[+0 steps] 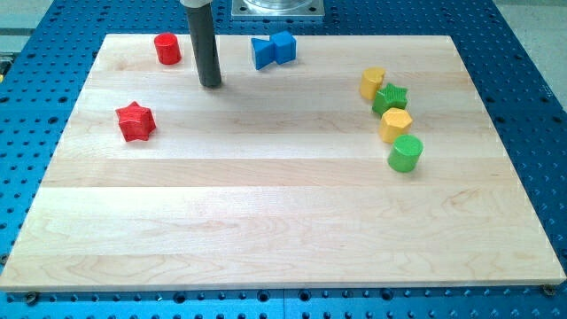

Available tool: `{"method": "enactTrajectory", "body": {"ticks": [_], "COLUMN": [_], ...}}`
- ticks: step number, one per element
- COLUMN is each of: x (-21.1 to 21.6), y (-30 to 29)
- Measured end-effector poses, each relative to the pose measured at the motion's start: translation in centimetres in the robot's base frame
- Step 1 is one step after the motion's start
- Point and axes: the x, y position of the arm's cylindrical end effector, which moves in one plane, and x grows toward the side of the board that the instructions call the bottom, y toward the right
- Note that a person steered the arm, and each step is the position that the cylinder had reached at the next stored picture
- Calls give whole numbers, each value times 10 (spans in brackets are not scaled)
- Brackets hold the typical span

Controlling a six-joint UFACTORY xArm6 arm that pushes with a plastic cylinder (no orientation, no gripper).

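My tip (211,84) rests on the wooden board near the view's top left, touching no block. The red cylinder (166,48) stands closest, up and to the tip's left. A red star (135,121) lies below and to the left of the tip. To the tip's right, near the top edge, a blue block (262,53) and a blue cube (283,46) sit pressed together. At the view's right, a yellow block (372,82), a green star (389,97), a yellow hexagon (396,125) and a green cylinder (405,153) form a touching column.
The wooden board (283,221) lies on a blue perforated table (532,89). A grey metal mount (277,9) sits at the view's top centre, just beyond the board's edge.
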Motion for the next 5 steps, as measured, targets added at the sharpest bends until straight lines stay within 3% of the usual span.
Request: {"method": "enactTrajectory", "body": {"ticks": [5], "x": [1], "y": [-17]}}
